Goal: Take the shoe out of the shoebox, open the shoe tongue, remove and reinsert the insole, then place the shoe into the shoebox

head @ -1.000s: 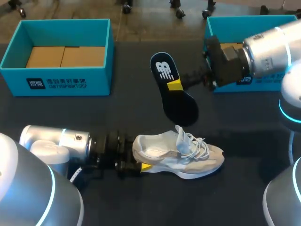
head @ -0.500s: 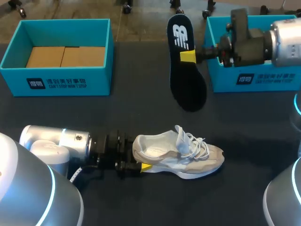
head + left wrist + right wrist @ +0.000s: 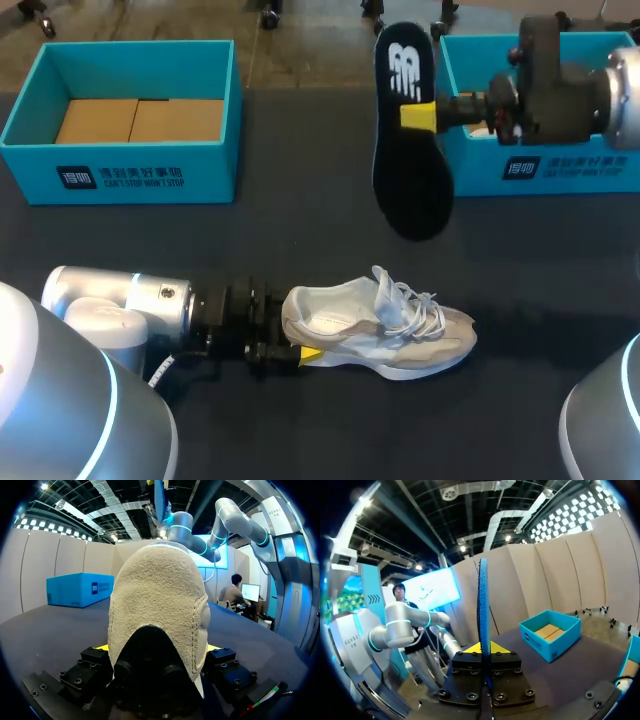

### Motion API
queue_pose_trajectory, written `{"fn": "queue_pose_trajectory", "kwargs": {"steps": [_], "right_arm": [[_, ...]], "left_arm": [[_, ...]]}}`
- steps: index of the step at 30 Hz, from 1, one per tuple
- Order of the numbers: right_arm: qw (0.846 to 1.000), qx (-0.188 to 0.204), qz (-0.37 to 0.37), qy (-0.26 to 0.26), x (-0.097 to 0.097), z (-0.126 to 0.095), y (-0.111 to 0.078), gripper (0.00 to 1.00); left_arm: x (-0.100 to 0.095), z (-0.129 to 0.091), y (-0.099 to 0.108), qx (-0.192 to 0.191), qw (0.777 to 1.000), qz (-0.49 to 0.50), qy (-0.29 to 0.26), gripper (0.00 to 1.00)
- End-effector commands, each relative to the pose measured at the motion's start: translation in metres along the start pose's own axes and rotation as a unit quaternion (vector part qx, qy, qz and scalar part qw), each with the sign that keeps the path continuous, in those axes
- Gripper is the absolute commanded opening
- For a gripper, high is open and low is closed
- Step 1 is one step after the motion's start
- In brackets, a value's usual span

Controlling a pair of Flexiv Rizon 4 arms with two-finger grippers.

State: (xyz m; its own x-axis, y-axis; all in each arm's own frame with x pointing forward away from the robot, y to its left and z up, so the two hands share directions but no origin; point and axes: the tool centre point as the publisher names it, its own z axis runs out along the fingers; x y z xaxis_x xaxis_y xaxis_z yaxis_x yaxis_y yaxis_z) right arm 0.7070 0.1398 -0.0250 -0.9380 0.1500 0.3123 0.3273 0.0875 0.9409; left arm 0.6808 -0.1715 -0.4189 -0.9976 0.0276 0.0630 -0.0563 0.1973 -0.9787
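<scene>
Insole [image 3: 408, 140] hung above the counter [image 3: 300, 230], pinched mid-length by right end effector [image 3: 420, 116]; looked light and floppy, so mid-grip seemed right; left end effector [image 3: 296, 342] clamped the shoe [image 3: 375, 325] at its heel.

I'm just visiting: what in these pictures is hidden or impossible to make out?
- Head view: the right arm covers most of the inside of the right shoebox.
- Head view: the heel of the shoe hides the far finger of the left gripper; one yellow tip shows.
- Left wrist view: the heel fills the view, hiding the shoe's toe and laces.
- Right wrist view: the insole in the right gripper shows edge-on; neither face is visible.
</scene>
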Motion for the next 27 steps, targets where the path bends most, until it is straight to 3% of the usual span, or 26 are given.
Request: {"fn": "queue_pose_trajectory", "kwargs": {"steps": [1, 14, 21, 27], "right_arm": [[1.000, 0.009, 0.018, 0.000, 0.016, -0.014, 0.018, 0.00], [1.000, 0.006, 0.019, 0.002, 0.017, -0.015, 0.017, 0.00], [1.000, -0.016, 0.017, 0.008, 0.053, -0.021, 0.004, 0.00], [0.999, -0.017, 0.040, -0.008, 0.062, -0.025, -0.005, 0.00]], "left_arm": [[0.000, 0.001, 0.001, 0.000, 1.000, 0.000, -0.001, 0.00], [0.000, 0.001, 0.001, 0.000, 1.000, 0.000, -0.001, 0.00], [0.000, 0.001, 0.001, 0.000, 1.000, 0.000, -0.001, 0.00], [0.000, 0.001, 0.001, 0.000, 1.000, 0.000, -0.001, 0.00]]}}
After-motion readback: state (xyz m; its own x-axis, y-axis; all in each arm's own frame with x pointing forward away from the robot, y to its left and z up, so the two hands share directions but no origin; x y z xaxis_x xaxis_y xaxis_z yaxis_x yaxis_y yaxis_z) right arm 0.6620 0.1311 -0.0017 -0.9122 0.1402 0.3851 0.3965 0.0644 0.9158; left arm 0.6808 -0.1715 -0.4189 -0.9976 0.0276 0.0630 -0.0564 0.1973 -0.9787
